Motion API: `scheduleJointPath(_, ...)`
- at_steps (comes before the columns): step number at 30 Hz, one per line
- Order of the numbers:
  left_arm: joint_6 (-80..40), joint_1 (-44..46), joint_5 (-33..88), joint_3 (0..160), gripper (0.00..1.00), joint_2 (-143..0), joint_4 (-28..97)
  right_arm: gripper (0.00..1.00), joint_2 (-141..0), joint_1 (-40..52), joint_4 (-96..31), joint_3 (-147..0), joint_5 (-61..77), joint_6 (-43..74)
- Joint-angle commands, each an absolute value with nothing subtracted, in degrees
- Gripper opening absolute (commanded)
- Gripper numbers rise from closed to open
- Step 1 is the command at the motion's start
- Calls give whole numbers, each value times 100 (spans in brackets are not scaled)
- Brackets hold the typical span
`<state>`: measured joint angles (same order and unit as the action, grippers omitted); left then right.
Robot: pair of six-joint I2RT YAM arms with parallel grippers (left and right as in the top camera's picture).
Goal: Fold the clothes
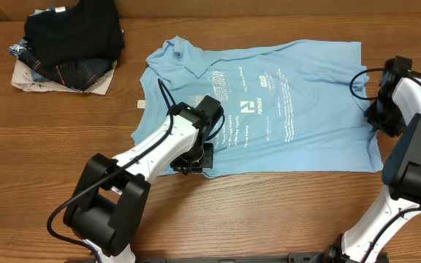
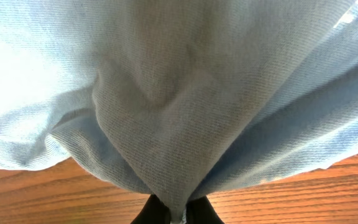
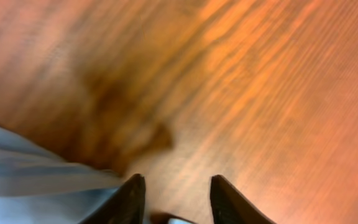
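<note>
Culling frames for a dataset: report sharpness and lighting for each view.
Overhead: sharp, evenly lit, white print clear on the T-shirt. Left wrist: fabric fills the frame, weave crisp, bright at the upper left, shaded in the central fold. Right wrist: blurred throughout, wood grain of the table smeared, brighter streak at upper right.

One blue T-shirt is counted at mid-frame; one pile of dark folded clothes at upper left; two arms, the left arm at lower left, the right arm at right edge; one table.
</note>
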<state>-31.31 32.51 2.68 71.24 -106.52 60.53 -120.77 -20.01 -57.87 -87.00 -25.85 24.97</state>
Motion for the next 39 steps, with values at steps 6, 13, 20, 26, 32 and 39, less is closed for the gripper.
scheduleJointPath(6, -3120, 3223, 130, 7144, 4, -10521, 6099, 54, -12055, -2209, -7192, -9835, -3249, 4093)
scheduleJointPath(13, -3131, 3275, 318, 7220, 4, -10519, 6399, 64, -12044, -2220, -8680, -11037, -1750, 4117)
scheduleJointPath(20, -3347, 3304, 342, 7220, 4, -10519, 7122, 63, -12027, -2220, -9107, -10984, -1446, 4123)
scheduleJointPath(26, -3428, 3306, 309, 7220, 7, -10519, 7520, 64, -12027, -2220, -9207, -10899, -1446, 4185)
scheduleJointPath(32, -3098, 3304, 301, 7220, 21, -10519, 7804, 65, -12027, -2217, -9002, -10525, -1439, 4185)
scheduleJointPath(39, -3105, 3304, 355, 7218, 22, -10519, 7793, 66, -12029, -2215, -8580, -10197, -1317, 4178)
